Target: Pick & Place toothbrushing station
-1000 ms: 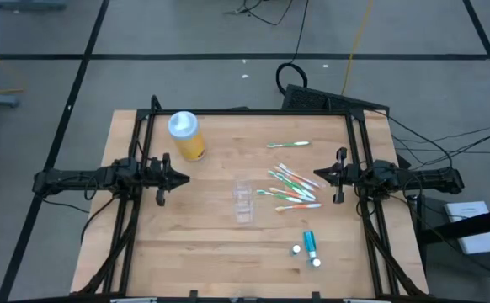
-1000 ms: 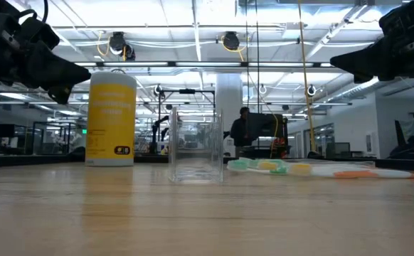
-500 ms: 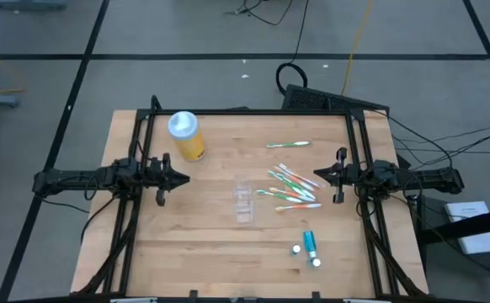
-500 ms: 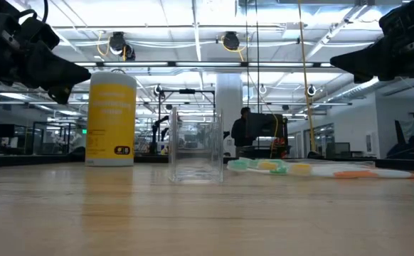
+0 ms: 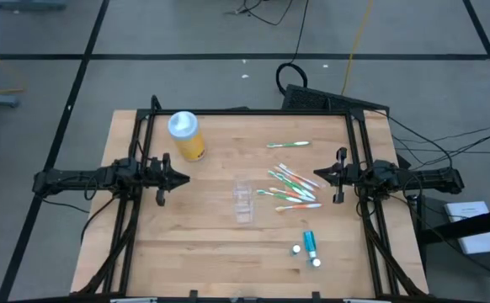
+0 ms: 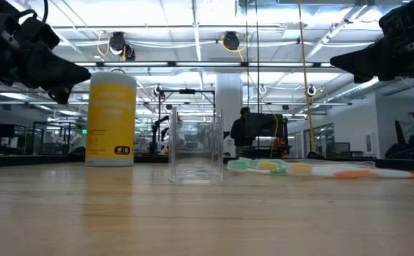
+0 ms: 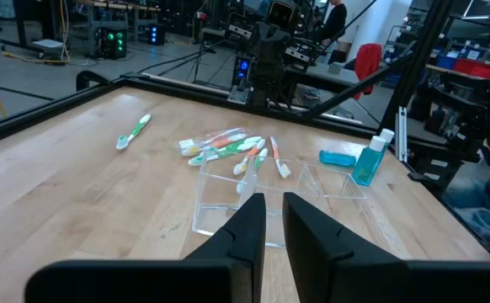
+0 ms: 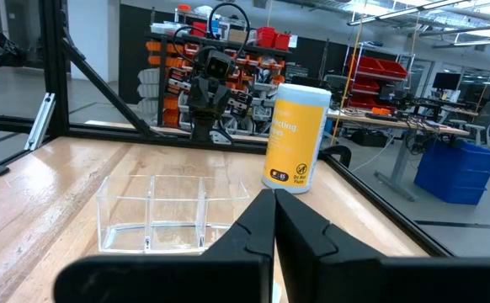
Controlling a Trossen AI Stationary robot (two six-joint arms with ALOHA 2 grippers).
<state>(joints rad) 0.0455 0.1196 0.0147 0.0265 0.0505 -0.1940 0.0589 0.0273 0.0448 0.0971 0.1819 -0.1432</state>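
A clear plastic cup with compartments [image 5: 243,200] stands on its base mid-table; it also shows in the left wrist view [image 7: 253,198] and the right wrist view [image 8: 157,210]. Several green, orange and white toothbrushes [image 5: 291,187] lie in a loose heap to its right, and one lies apart [image 5: 289,145] farther back. Teal white-capped tubes [image 5: 310,244] are near the front right; one lies flat [image 7: 339,157] and two stand [image 7: 370,160]. My left gripper [image 5: 184,178] is shut and empty, raised left of the cup. My right gripper [image 5: 319,174] is shut and empty, raised right of the toothbrushes.
A yellow bottle with a pale blue lid [image 5: 186,135] stands at the far left of the table. Black frame rails [image 5: 135,168] run along the table's left, right and far edges. Bare wood lies at the near left [image 5: 169,252].
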